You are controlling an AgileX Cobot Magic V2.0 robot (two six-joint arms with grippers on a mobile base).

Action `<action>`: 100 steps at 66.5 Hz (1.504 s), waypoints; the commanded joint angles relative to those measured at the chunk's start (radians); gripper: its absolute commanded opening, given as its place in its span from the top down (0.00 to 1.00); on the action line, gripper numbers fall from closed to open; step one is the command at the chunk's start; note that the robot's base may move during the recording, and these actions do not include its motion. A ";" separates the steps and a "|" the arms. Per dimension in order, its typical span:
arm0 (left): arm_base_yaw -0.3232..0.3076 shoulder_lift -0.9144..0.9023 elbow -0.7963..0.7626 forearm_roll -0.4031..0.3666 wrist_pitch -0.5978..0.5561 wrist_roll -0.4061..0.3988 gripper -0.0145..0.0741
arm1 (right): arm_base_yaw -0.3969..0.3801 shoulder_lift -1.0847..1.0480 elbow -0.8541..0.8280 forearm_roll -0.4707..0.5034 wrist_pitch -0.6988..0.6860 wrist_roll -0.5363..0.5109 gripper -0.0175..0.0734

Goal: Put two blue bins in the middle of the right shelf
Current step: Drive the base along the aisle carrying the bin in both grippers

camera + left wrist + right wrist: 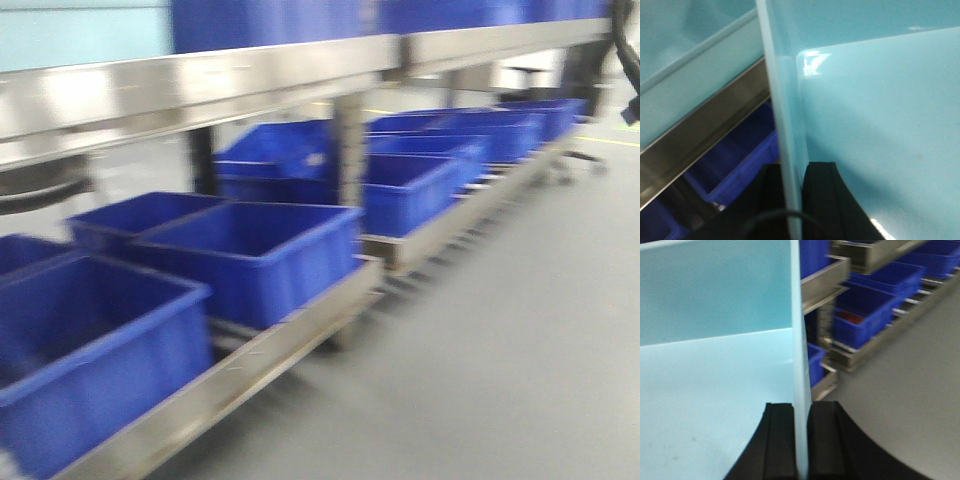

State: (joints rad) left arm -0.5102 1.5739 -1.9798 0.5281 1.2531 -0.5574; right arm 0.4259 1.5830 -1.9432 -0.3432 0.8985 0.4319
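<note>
Both grippers hold one pale blue bin [715, 390] by opposite walls. In the right wrist view my right gripper [801, 440] is shut on its thin upright wall, one black finger [780, 440] inside and one outside. My left gripper [792, 200] is likewise shut on the other wall, with the bin's pale floor [880, 125] to the right of it. In the front view a corner of the pale bin [80, 30] shows at top left, just above the right shelf middle's broad shiny steel rail [200, 90]. Neither gripper shows in the front view.
Several dark blue bins [250, 250] sit on the rack's low tier, and more [280, 20] stand above the rail. A steel post [350, 150] rises mid-rack. Grey floor [520, 330] lies to the right. More racks with dark blue bins [865, 315] show in the right wrist view.
</note>
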 commanded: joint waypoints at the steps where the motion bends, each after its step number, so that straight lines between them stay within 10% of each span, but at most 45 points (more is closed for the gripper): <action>1: -0.012 -0.001 -0.007 -0.043 -0.049 0.012 0.96 | 0.013 -0.010 -0.008 0.036 -0.099 0.002 0.99; 100: -0.012 -0.001 -0.007 -0.036 -0.049 0.012 0.96 | 0.013 -0.010 -0.008 0.036 -0.099 0.002 0.99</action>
State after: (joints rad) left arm -0.5102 1.5739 -1.9798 0.5281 1.2511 -0.5574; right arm 0.4259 1.5830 -1.9432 -0.3432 0.8985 0.4319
